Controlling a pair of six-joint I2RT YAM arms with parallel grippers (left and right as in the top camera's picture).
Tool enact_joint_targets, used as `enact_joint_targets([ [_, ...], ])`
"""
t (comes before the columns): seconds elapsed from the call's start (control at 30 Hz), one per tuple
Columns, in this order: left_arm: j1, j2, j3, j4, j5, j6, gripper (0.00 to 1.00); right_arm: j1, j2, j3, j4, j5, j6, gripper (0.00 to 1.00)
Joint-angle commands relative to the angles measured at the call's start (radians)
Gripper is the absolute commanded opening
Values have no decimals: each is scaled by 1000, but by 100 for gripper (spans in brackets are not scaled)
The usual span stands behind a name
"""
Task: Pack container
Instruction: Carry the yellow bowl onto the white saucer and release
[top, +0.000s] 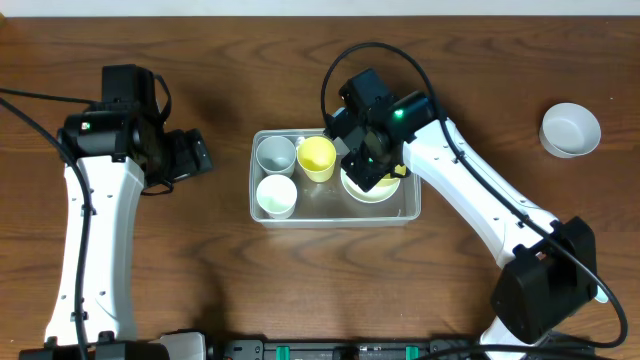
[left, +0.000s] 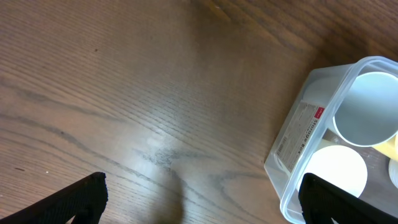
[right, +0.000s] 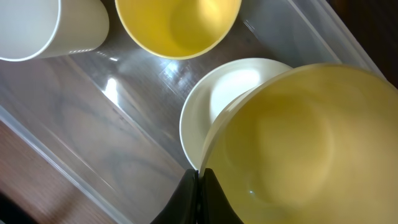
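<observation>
Dark wood table (top: 200, 260), overhead view. Clear container (top: 335, 221) sits mid-table, between my two arms. Inside it, on the side toward my left arm: grey cup (top: 276, 153) and white cup (top: 277, 196) side by side. Yellow cup (top: 317, 158) is just beside the grey one, all three upright with mouths up.

My right pincer (right: 198, 196) is above the other end of the container. Its fingers are pinched together on the rim of a pale yellow bowl (right: 292, 143). That bowl sits tilted over a white bowl (right: 230, 93) that lies on the container floor, next to the yellow cup.

My left pincer (left: 205, 208) is spread wide and holds nothing. It is over bare wood, beside the container's short end and not touching it. From the left wrist view a printed label (left: 298, 134) shows on that end wall.

Second white bowl (top: 571, 129) stands alone on the table, well apart from the container, out past my right arm.
</observation>
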Motion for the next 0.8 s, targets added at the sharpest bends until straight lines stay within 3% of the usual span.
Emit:
enact_joint_targets([
  [0.0, 5, 2, -9, -3, -2, -9, 98, 11, 7, -18, 8, -4, 6, 2],
  [0.33, 5, 2, -9, -3, -2, -9, 98, 11, 7, -48, 34, -4, 6, 5],
  [0.4, 5, 2, -9, -4, -2, -9, 98, 11, 7, -48, 39, -3, 6, 13],
  [0.53, 5, 2, -9, -4, -2, -9, 98, 11, 7, -48, 45, -3, 6, 40],
  [0.77, 6, 2, -9, -3, -2, -9, 98, 11, 7, -48, 48, -3, 6, 40],
])
